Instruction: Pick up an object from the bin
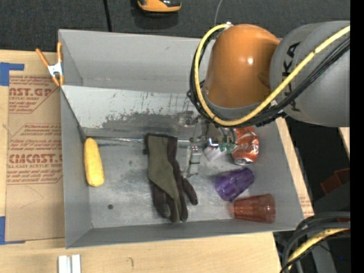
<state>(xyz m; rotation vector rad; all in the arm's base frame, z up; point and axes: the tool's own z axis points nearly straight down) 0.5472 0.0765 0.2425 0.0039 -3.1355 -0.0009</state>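
Seen from above: gripper low in grey bin, beneath orange wrist cover, just beside right edge of dark olive glove lying flat mid-floor. Open or closed: cannot tell. Just right of gripper, crushed red can; toward front right corner, purple cup and red cup, both tipped over. Well apart by left wall, yellow corn cob.

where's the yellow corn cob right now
In the camera view the yellow corn cob lies on the bin's left side, close to its wall, apart from the dark glove to its right.
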